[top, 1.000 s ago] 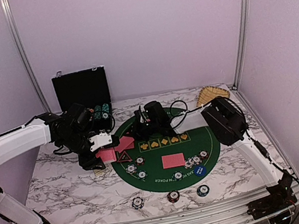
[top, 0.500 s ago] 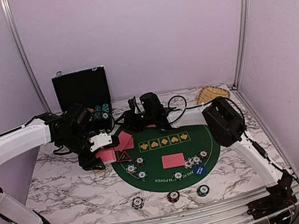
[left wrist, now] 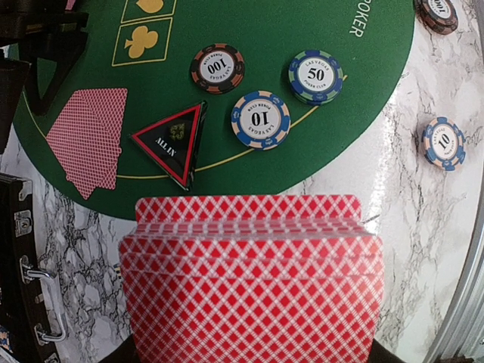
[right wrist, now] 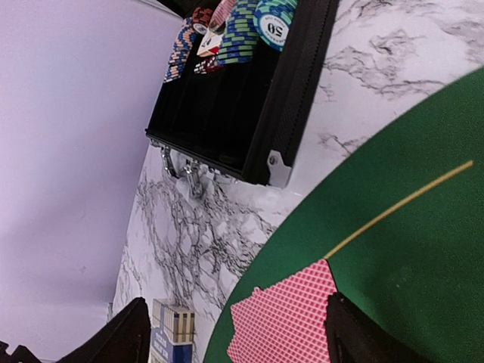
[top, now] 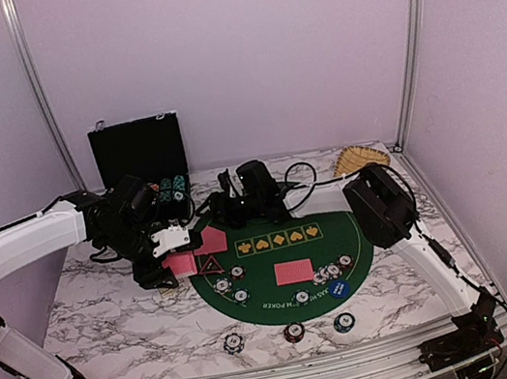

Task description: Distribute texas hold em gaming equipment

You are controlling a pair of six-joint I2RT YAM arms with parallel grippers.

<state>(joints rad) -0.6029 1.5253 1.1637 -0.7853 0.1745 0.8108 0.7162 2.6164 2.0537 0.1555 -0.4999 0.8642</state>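
Chips (top: 293, 332) sit in a row off the near edge of the green mat (top: 272, 294). Further in, the left gripper (top: 162, 255) pinches the red-backed deck (left wrist: 249, 280). At the mat's far-left, the right gripper (top: 220, 207) has just spread its jaws, leaving the dealt cards (right wrist: 287, 321) flat below its fingers, so that hand looks dealt.
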